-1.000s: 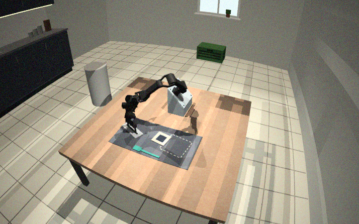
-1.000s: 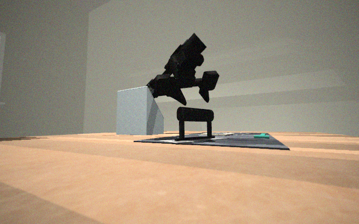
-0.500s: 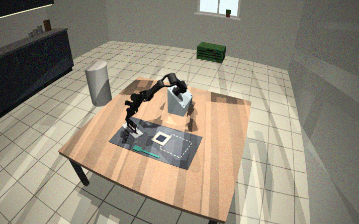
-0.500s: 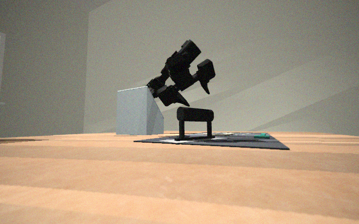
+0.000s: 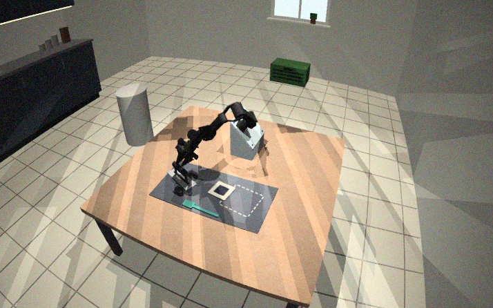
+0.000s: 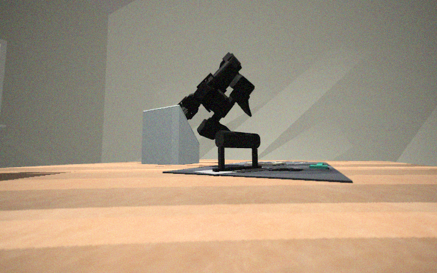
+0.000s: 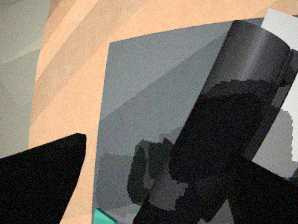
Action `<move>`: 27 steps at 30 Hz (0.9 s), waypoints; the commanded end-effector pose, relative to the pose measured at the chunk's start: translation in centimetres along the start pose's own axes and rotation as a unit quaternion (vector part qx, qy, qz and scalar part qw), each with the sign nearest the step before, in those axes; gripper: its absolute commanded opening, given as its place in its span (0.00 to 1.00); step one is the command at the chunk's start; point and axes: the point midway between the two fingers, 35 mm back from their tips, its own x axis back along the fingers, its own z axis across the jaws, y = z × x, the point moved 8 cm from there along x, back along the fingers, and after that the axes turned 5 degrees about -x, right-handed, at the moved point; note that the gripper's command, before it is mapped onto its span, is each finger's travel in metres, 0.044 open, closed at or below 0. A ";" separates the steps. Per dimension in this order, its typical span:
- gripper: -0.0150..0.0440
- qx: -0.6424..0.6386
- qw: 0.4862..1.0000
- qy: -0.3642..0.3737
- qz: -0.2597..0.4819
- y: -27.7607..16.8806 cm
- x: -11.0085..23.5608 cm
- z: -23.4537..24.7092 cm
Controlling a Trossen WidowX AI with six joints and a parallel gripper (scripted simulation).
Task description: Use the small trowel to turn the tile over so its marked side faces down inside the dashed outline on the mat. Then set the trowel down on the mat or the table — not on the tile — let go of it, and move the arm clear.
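The trowel (image 5: 180, 172) (image 6: 237, 139) (image 7: 250, 60) stands at the left end of the mat, its thick black handle raised on two posts over a pale blade lying flat. My gripper (image 5: 187, 159) (image 6: 240, 122) (image 7: 158, 155) is open and empty, tilted just above the handle. In the wrist view the handle runs diagonally, partly behind the right finger. The square cream tile (image 5: 221, 190) lies flat on the mat, its dark marked square facing up. It lies left of the dashed outline (image 5: 247, 216), close to its left edge. The tile does not show in the wrist view.
The grey mat (image 5: 270, 199) (image 6: 315, 175) (image 7: 130, 75) lies on the wooden table (image 5: 157, 229) (image 6: 213, 216). A teal spatula (image 5: 206, 210) (image 6: 318, 166) (image 7: 102, 218) lies along the mat's front edge. A pale sloped block (image 5: 242, 147) (image 6: 161, 135) stands at the arm's base.
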 end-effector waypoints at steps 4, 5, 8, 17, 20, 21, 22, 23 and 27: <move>0.76 -0.120 0.993 0.009 0.013 -1.4 0.7 -2.7; 0.76 -0.128 0.992 0.010 0.014 -1.5 0.7 -2.8; 0.76 -0.130 0.991 0.010 0.014 -1.6 0.8 -2.9; 0.76 -0.130 0.991 0.010 0.014 -1.6 0.2 -2.8; 0.76 -0.130 0.991 0.010 0.014 -1.6 -0.3 -2.8; 0.76 -0.130 0.991 0.010 0.014 -1.6 -0.5 -2.8; 0.76 -0.130 0.991 0.010 0.014 -1.6 -0.6 -2.7; 0.76 -0.130 0.991 0.010 0.014 -1.6 -0.8 -2.7; 0.76 -0.130 0.991 0.010 0.014 -1.6 -1.4 -2.7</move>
